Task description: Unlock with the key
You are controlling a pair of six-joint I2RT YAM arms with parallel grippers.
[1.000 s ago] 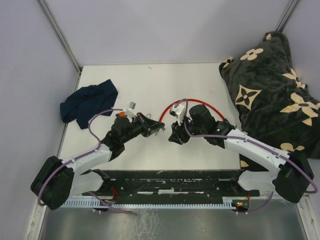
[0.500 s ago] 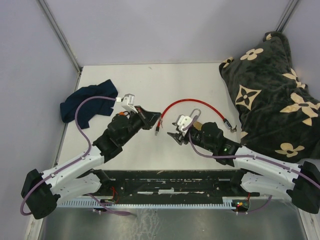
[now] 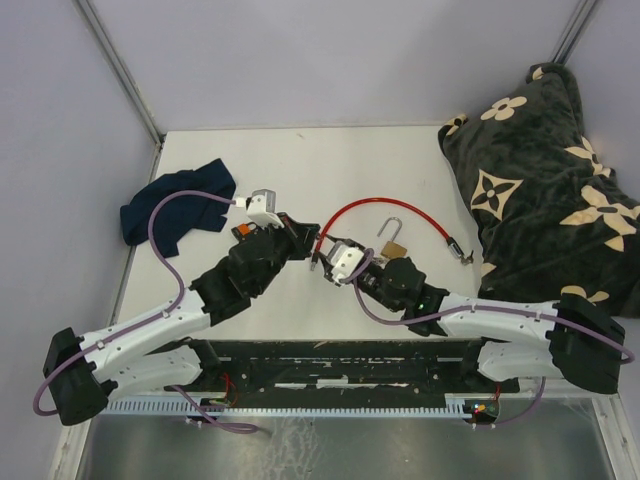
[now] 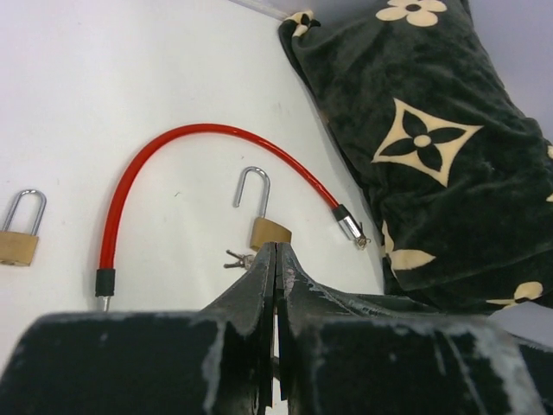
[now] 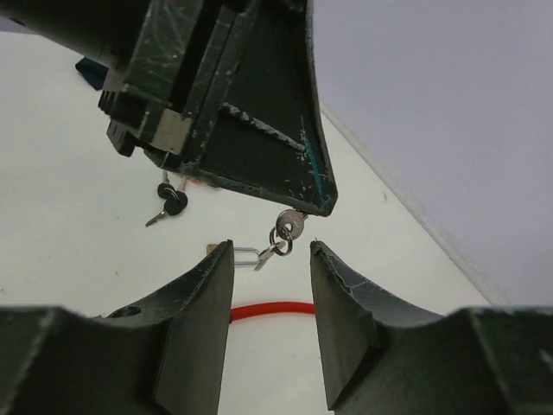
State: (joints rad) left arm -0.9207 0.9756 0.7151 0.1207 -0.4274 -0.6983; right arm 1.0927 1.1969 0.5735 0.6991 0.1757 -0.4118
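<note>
Both wrist views show the key point(image 5: 294, 225). It is small and silvery, on a ring with another key hanging under it. The left gripper point(image 5: 318, 201) is clenched on its blade and holds it off the desk point(image 3: 300, 170), about the desk's middle. The right gripper point(image 5: 270, 251) is released, its fingers point(image 5: 203, 303) apart, with the hanging ring just above the gap and neither finger touching it.

From above, the two grippers meet tip to tip, left gripper point(image 3: 308, 240) and right gripper point(image 3: 325, 262), and the key is too small to make out there.

The left wrist view shows its own fingers point(image 4: 259, 277) pressed together, the seam a thin line. The key shows just left of their tips.

That view also shows a second padlock point(image 4: 19, 246) at its left edge. From above, I cannot find it.

The padlock point(image 3: 393, 245) is brass with its shackle up. It lies flat on the right half of the desk, inside the arc of a red cable point(image 3: 380, 205). In the left wrist view the held keys point(image 4: 233, 258) show just beside it, blurred.

A cloth point(image 3: 175, 205) lies at the left edge, and a cushion point(image 3: 540, 180) overhangs the right.
</note>
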